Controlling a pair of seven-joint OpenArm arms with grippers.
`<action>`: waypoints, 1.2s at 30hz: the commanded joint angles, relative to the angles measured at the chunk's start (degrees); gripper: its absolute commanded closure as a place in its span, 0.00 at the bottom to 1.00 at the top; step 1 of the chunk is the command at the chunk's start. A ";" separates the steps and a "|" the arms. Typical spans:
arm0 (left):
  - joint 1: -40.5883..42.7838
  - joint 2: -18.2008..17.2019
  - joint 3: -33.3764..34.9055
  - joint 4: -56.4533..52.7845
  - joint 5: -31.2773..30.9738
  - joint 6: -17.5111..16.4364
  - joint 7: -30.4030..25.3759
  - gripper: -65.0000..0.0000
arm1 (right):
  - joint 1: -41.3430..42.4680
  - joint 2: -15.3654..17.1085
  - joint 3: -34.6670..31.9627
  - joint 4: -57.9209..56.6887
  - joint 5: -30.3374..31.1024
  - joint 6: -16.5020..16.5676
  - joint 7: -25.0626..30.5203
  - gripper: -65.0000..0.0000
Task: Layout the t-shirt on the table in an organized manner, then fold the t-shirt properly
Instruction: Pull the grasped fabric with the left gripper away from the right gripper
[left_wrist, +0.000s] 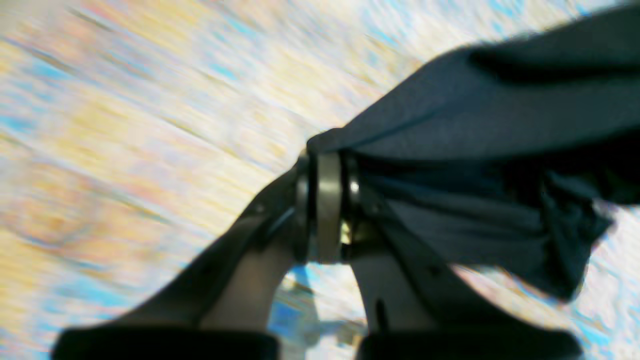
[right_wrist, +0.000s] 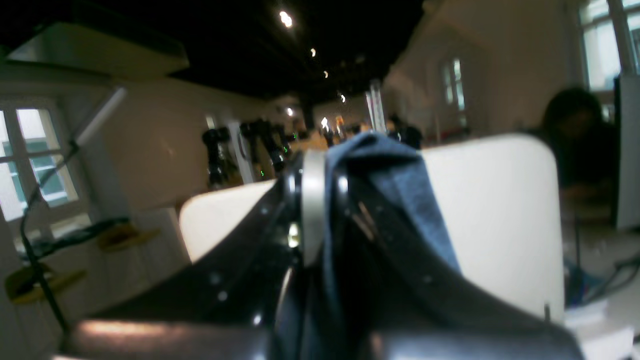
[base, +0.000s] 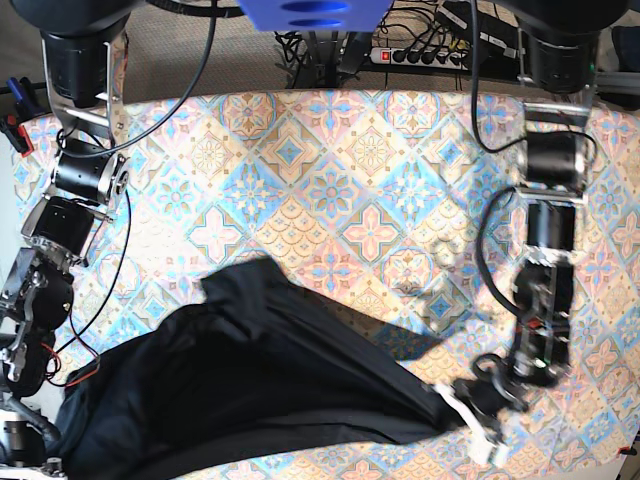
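The black t-shirt (base: 260, 385) is held up between my grippers over the front left of the patterned table (base: 330, 180), with one edge pulled out in a taut point toward the right. My left gripper (base: 450, 398) is shut on that point. The left wrist view shows its fingertips (left_wrist: 327, 150) pinched on the dark t-shirt (left_wrist: 475, 150), which hangs off to the right above the blurred table (left_wrist: 150, 125). In the right wrist view my right gripper (right_wrist: 320, 162) points up at the room, shut on a fold of the t-shirt (right_wrist: 400, 175). In the base view it is hidden at the lower left corner.
The right arm (base: 40, 300) runs down the table's left edge, the left arm (base: 545, 260) down its right side. Cables and a power strip (base: 420, 50) lie behind the table's far edge. A white panel (right_wrist: 490, 210) and a seated person (right_wrist: 575, 135) show in the room.
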 joint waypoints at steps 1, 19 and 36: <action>-3.48 -1.58 -0.45 0.43 -0.52 -0.14 -1.59 1.00 | 2.38 0.73 0.25 -0.19 0.32 0.26 2.06 1.00; -31.32 -9.14 -0.10 -12.14 6.86 -0.49 -2.47 1.00 | 7.04 0.73 5.17 -16.10 0.59 0.17 1.44 1.00; 2.32 -11.69 -3.00 8.96 5.81 -2.25 0.69 1.00 | -27.51 -0.24 15.19 9.75 0.67 0.17 -0.84 1.00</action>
